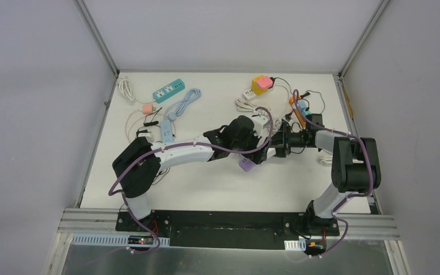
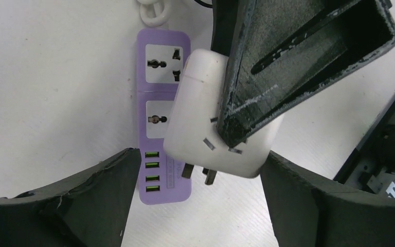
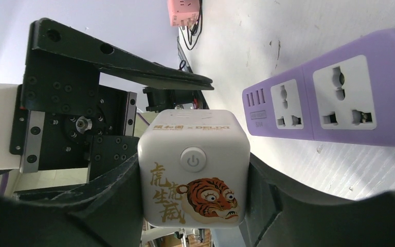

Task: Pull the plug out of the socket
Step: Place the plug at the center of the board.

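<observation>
We grip the white plug (image 2: 205,123) in our right gripper (image 3: 193,206), prongs (image 2: 205,175) clear above the purple power strip (image 2: 157,82), while our left gripper (image 2: 200,172) hangs wide open.

Soft, even light from above fills the top view; the white table (image 1: 235,189) is bright without glare, and only faint shadows lie under the arms. In the left wrist view the purple power strip (image 2: 157,87) and white cube plug (image 2: 200,118) are crisp, while the dark fingers (image 2: 56,211) at the lower corners are murky. In the right wrist view the plug's tiger print is sharp and the tabletop at upper right is washed pale
</observation>
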Robot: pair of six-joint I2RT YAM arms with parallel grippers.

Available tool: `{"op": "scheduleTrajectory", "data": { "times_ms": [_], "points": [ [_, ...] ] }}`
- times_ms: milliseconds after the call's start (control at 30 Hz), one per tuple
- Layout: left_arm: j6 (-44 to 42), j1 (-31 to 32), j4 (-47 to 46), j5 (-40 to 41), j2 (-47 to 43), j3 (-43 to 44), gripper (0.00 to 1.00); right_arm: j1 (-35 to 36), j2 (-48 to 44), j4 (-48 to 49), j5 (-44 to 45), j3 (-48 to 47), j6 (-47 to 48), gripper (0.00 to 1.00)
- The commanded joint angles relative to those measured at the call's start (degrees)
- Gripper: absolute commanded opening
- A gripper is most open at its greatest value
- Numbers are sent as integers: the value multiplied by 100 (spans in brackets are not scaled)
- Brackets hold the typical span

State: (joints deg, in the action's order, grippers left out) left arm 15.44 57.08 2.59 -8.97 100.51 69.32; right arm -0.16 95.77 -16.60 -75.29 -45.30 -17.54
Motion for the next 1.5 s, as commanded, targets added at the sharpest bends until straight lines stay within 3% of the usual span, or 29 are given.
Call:
{"op": "scheduleTrajectory", "data": {
  "times_ms": [0,233,367,467,500,567,633,700,800,833,1067,1467],
  "points": [
    [-457,80,67,38,135,442,85,128,39,-19,-285,-225,70,0],
    [-470,109,166,-166,444,780,77,166,73,-53,-276,-234,84,0],
    [-435,122,218,-257,574,916,67,183,92,-68,-276,-242,84,2],
    [-394,121,324,-305,660,1029,51,193,100,-80,-267,-243,95,7],
    [-381,125,368,-318,688,1057,40,199,100,-88,-267,-243,94,10],
    [-350,122,476,-342,750,1139,10,201,100,-141,-267,-248,152,22],
    [-306,121,505,-334,759,1148,0,201,71,-397,-255,-299,467,39],
    [-273,120,500,-320,715,1098,0,201,32,-859,-162,-400,938,60],
    [-244,121,423,-289,579,898,0,202,-41,-1126,-63,-462,1249,82],
    [-224,121,367,-289,527,818,0,208,-53,-1134,-64,-456,1274,98],
    [-78,120,-20,-126,50,231,0,193,-73,-1217,-141,-471,1394,100],
    [538,-309,268,762,-1050,-898,0,105,-137,-1276,-131,-480,1509,100]
  ]
}}
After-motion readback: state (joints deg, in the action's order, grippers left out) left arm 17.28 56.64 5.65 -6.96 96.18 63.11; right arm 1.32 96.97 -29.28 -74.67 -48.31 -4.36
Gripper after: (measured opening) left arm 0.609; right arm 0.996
